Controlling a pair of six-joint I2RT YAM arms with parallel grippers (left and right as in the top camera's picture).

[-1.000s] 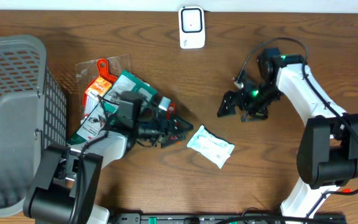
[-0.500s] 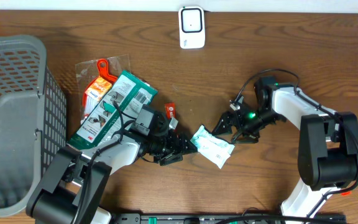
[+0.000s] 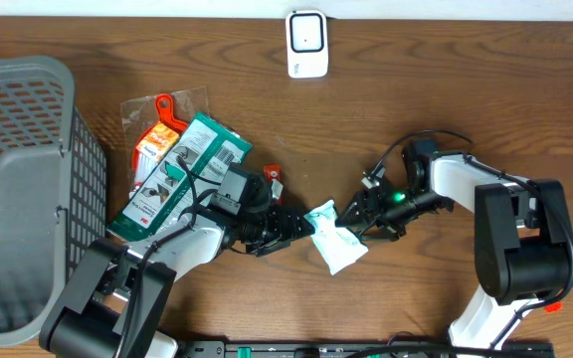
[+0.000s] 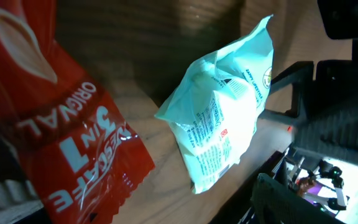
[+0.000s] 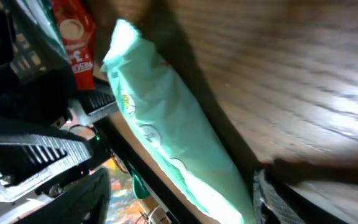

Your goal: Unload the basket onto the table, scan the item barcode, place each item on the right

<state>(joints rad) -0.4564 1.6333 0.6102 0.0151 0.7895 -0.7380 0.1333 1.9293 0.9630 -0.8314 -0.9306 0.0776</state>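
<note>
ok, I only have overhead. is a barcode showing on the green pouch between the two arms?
Observer: Left wrist view shows the pouch face: fine print and a small red mark, no barcode that I can make out.
Operator: lying flat?
Observer: No. Right wrist view sees it nearly edge-on, tipped up rather than flat.
Operator: and the red packet beside it?
Observer: Left wrist view reads "3 in 1 Original" on it.

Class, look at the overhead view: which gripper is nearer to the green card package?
Left. The left gripper lies just past the green card package, toward the table's middle. The right gripper is farther off, beyond the mint packet.
</note>
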